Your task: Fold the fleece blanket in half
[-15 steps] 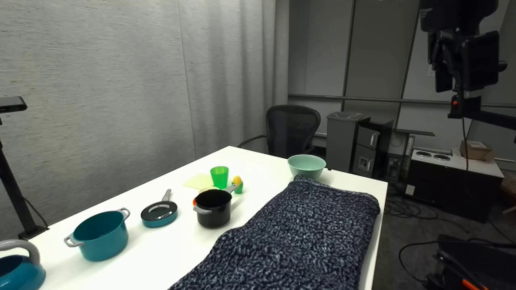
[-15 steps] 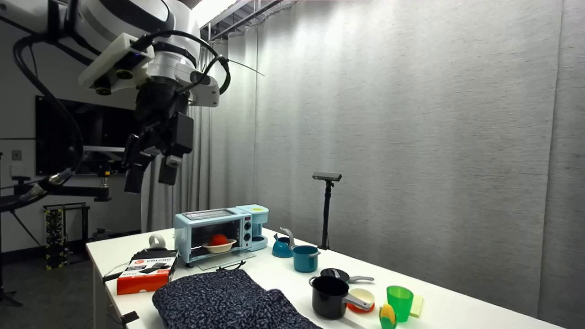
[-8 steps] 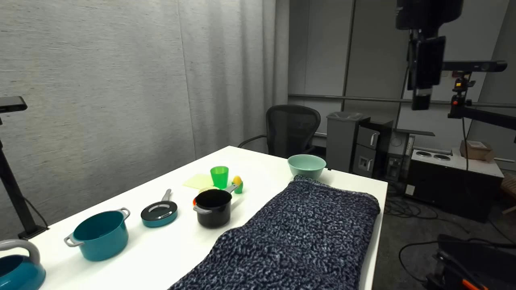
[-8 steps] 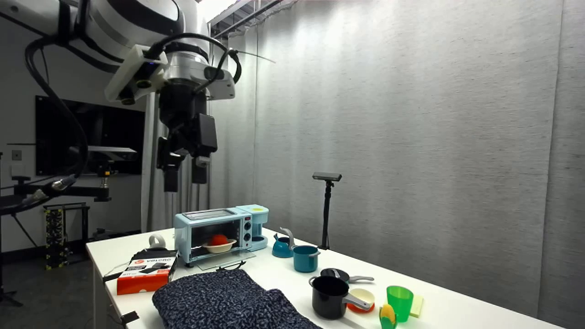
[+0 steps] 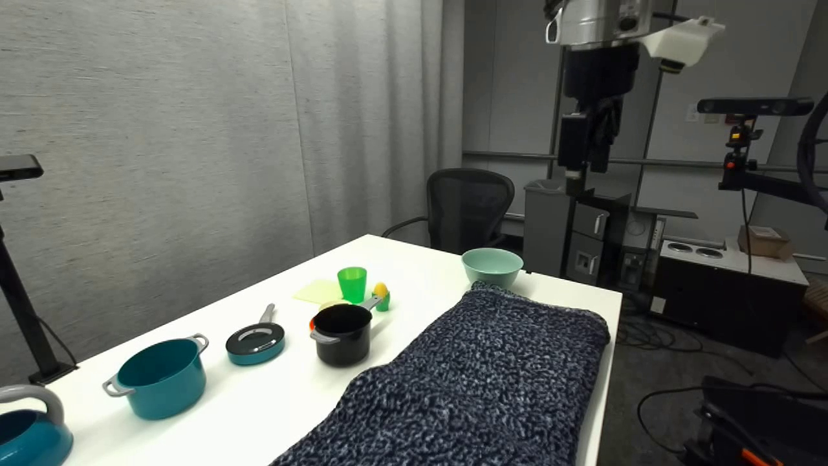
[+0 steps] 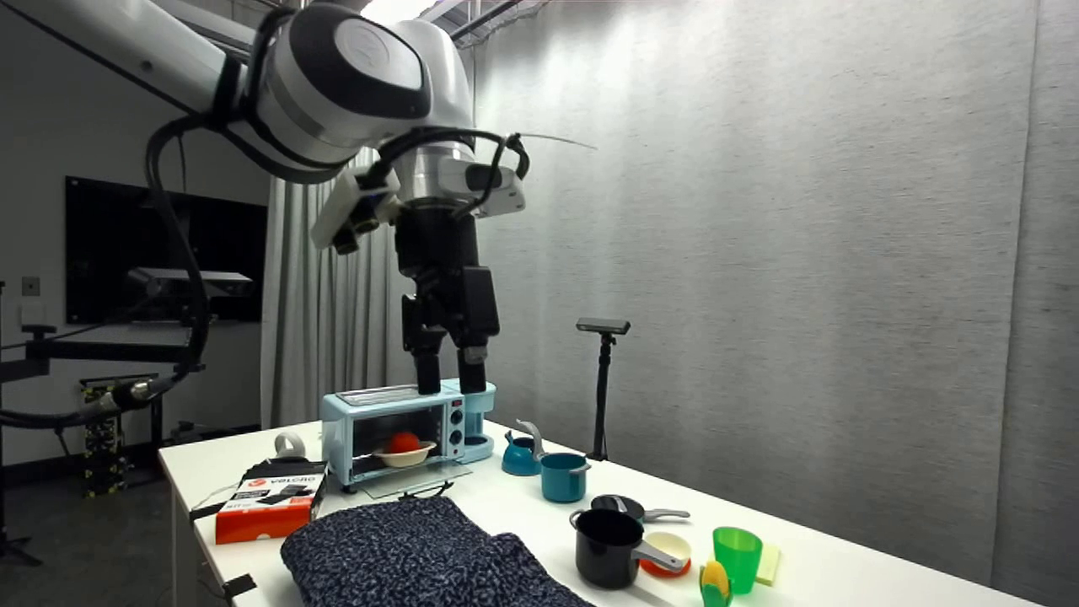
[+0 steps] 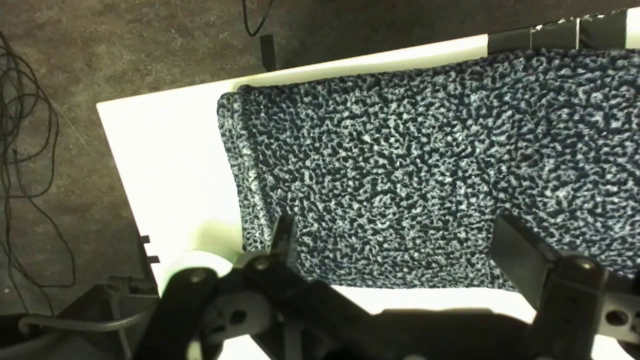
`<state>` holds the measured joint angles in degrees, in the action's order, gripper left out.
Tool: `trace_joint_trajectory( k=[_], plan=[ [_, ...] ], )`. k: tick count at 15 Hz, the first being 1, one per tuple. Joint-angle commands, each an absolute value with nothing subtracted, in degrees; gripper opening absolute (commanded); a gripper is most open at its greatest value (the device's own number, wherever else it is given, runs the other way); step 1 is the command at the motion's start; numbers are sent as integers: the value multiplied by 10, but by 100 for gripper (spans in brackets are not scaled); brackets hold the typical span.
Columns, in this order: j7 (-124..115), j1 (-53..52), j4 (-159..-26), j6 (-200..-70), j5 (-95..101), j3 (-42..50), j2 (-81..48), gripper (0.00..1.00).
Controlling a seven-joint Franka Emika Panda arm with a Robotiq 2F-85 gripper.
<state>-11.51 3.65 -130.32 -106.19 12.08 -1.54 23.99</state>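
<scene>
The fleece blanket is dark navy with pale speckles. It lies as a long, thick layered strip along the table edge in both exterior views. In the wrist view the blanket fills the middle and right, with a layered, folded-looking end at the left. My gripper hangs in the air, pointing down, well above the table, and also shows in an exterior view. In the wrist view the gripper has its fingers wide apart with nothing between them. It does not touch the blanket.
A pale green bowl stands against the blanket's far end. A black pot, a teal pot, a small pan and a green cup stand alongside. A blue toaster oven and a red-white box are near the other end.
My gripper has swung in toward the table and come lower, leftward in one exterior picture and rightward in another. It has turned to point straighter down. The blanket has not moved.
</scene>
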Motion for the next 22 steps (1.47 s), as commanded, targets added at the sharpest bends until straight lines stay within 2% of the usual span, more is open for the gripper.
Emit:
trace_joint_trajectory(
  k=[1,9,16,22],
  plan=[
    [-112,36,-1298,-1061,114,-9,221,100],
    [-109,36,-1273,-1060,105,-2,179,100],
    [-282,75,-1276,-1253,142,-4,132,100],
    [-372,100,-1259,-1282,189,16,36,100]
  ],
)
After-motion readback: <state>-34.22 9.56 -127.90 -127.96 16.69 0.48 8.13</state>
